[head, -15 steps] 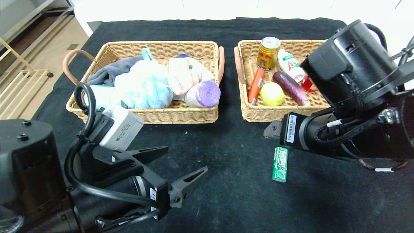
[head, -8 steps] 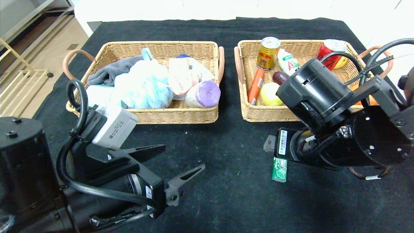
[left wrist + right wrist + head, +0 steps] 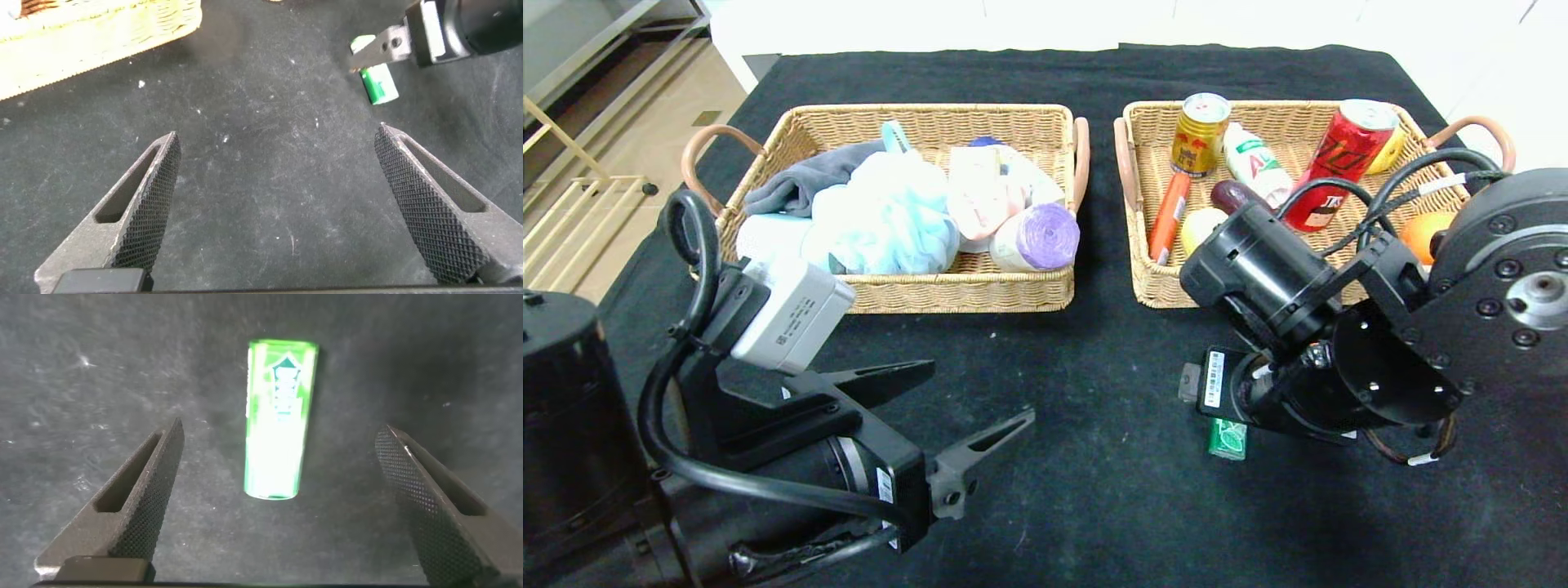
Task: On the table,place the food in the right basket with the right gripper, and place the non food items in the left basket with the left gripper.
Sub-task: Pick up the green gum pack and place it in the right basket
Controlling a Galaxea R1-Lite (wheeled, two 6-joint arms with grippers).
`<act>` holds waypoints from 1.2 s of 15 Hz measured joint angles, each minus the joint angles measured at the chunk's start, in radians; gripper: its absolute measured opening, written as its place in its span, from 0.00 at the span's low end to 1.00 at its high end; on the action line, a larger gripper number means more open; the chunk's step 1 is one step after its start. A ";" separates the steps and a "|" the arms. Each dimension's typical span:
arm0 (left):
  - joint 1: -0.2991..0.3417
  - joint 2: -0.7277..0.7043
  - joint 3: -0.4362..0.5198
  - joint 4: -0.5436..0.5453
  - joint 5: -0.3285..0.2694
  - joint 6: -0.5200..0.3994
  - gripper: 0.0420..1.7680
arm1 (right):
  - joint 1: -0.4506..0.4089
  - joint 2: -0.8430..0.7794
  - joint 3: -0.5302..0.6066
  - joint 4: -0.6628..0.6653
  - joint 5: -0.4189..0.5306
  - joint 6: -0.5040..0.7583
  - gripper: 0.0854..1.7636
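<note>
- Your green chewing-gum pack point(image 3: 279, 416) lies flat on the black desk point(image 3: 1094, 490), in front of the right basket point(image 3: 1176, 290) and apart from it
- In the right wrist view the pack sits between the two fingers of the right end effector point(image 3: 278, 506), which are spread wide on either side and touch nothing
- From the head view you see only the near end of the pack, peeking out under the right arm's wrist
- The rest of your food is already in the right basket: the orange sausage point(image 3: 1168, 216) leans along the left wall, and the yellow lemon point(image 3: 1199, 227) lies just beside it, partly hidden by the arm
- That basket also holds a purple eggplant point(image 3: 1229, 194), a gold can point(image 3: 1199, 135), a red can point(image 3: 1343, 159), a white bottle point(image 3: 1254, 163) and a round orange fruit point(image 3: 1421, 233)
- Your non-food items fill the left basket point(image 3: 964, 290): the light-blue bath pouf point(image 3: 890, 216), the grey towel point(image 3: 805, 180), the pink bottle point(image 3: 980, 196) and the purple-ended bag roll point(image 3: 1039, 237)
- Your left end effector point(image 3: 980, 400) hangs over bare cloth in front of the left basket, fingers spread, holding nothing
</note>
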 joint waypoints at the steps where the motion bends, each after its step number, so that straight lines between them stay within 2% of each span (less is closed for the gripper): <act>1: 0.000 -0.001 -0.001 0.000 0.000 0.000 0.97 | -0.001 0.004 0.001 0.000 0.007 0.003 0.97; 5: 0.000 -0.003 -0.001 0.001 0.000 0.000 0.97 | -0.003 0.018 0.006 0.000 0.010 0.005 0.97; 9: 0.000 -0.003 -0.001 0.000 0.000 0.000 0.97 | -0.003 0.023 0.020 -0.003 0.028 0.004 0.60; 12: 0.000 -0.003 0.000 -0.002 0.000 -0.001 0.97 | -0.010 0.026 0.023 -0.003 0.028 0.004 0.41; 13: 0.000 -0.004 0.000 -0.002 0.000 -0.001 0.97 | -0.011 0.027 0.024 -0.003 0.028 0.005 0.28; 18: -0.001 -0.005 0.002 -0.001 -0.001 0.000 0.97 | -0.011 0.033 0.029 -0.006 0.025 0.004 0.28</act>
